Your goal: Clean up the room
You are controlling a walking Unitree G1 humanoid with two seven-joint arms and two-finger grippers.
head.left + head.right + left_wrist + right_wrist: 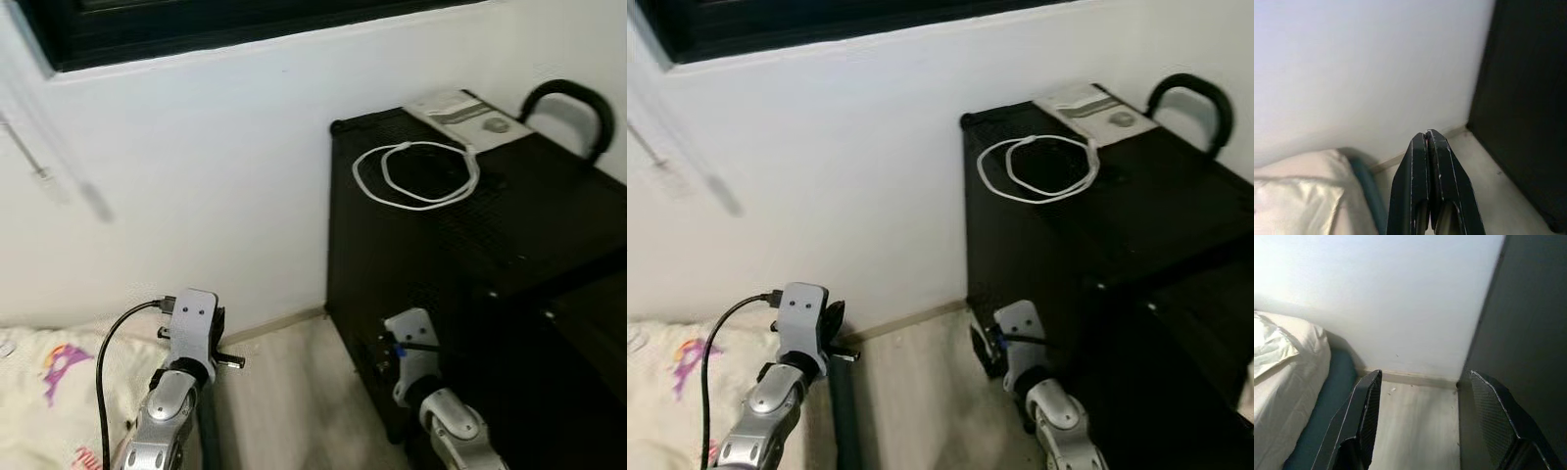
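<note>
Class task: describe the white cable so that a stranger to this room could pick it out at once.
Find the black cabinet against the white wall. On its top lies the white cable, coiled in loose loops. Beside it sits a flat white box; the cable alone is a thin looped cord.

White wall [225, 166] under a dark window frame [196, 29]; black cabinet [470, 255] stands against it, pale floor [284, 392] alongside, cream bedding [49, 392] at the left.
</note>
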